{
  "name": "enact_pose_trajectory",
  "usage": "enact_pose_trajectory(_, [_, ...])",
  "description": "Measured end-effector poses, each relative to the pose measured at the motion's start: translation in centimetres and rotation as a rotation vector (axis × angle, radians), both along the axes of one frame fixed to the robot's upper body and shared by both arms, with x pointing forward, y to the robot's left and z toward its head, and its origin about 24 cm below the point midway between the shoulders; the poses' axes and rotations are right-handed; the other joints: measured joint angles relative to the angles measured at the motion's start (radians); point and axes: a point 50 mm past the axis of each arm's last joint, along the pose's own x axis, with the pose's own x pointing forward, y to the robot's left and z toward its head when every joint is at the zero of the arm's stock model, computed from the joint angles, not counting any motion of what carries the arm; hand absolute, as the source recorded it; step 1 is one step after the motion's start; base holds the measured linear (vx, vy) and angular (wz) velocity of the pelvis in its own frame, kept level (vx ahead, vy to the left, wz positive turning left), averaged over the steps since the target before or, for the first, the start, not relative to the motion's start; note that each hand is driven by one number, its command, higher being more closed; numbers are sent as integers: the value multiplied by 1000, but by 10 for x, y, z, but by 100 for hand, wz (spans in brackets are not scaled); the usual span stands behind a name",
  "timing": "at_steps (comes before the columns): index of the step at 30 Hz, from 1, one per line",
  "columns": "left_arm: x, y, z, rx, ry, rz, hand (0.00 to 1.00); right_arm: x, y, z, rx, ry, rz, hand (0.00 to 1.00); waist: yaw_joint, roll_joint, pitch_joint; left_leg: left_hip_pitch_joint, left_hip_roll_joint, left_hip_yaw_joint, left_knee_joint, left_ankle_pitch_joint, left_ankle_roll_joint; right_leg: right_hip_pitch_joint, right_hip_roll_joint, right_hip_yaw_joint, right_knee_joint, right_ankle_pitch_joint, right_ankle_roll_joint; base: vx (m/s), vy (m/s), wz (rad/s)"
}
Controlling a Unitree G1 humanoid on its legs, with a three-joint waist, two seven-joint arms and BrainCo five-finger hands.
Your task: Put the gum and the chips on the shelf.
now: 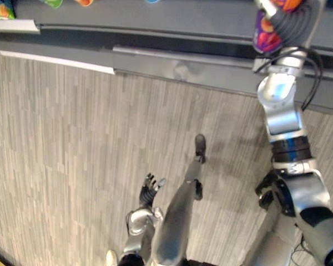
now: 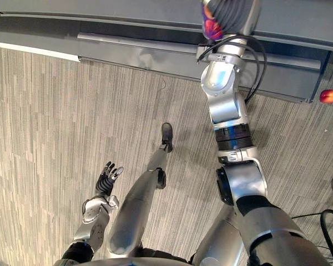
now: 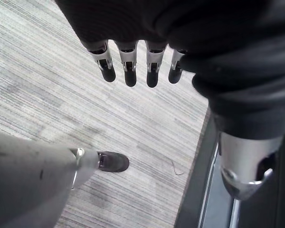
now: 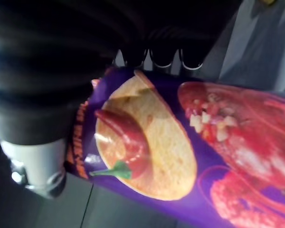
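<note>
The right hand (image 4: 161, 56) is curled round the purple chips bag (image 4: 180, 142) and holds it up over the grey shelf (image 1: 155, 22), just past the shelf's front edge. The bag's length seems to run sideways across the palm. The left hand (image 2: 108, 176) hangs well below the shelf, fingers straight and empty.

Grey-streaked plank floor (image 1: 72, 138) is recorded throughout, with a red-orange round object (image 2: 328, 96) lying on it just beside the right end of the shelf (image 2: 155, 52), a thin dark thread (image 3: 173, 165) near the shelf's front edge, and a white strip (image 1: 55, 61) along the floor's far left edge.
</note>
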Motion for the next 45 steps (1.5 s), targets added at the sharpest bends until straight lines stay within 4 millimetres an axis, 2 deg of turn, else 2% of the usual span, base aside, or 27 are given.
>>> enact_pose_trajectory(7, [3, -6, 5, -25, -28, 10, 0, -32, -21, 30, 161, -234, -62, 100, -3, 0, 0, -3, 5, 28, 0, -1, 1, -9, 0, 7, -1, 0, 0, 3, -8, -2])
enact_pose_trajectory(12, [3, -6, 5, -26, -29, 9, 0, -40, -23, 49, 153, -292, -78, 100, 0, 1, -1, -29, 15, 51, 10, 0, 1, -36, 2, 12, 1, 0, 0, 0, 0, 0])
enact_pose_trajectory(21, [4, -6, 8, -26, -46, 11, 0, -38, -19, 48, 132, -270, -75, 100, 3, 1, -1, -60, 15, 50, 19, 0, 2, -72, 3, 20, 12, 0, 0, 0, 0, 0])
enact_pose_trajectory(31, [9, -6, 17, -29, -92, 11, 0, -26, -16, 38, 102, -200, -83, 100, 6, 1, -2, -102, 11, 50, 22, 8, 11, -124, -3, 29, 30, 0, 0, 0, 0, 0])
enact_pose_trajectory(45, [15, -6, 32, -59, -163, 27, 0, -29, -12, 41, 9, -228, -117, 100, 20, 2, -2, -141, 13, 69, 38, 9, 12, -179, -4, 55, 50, -3, -5, -12, -7, -1])
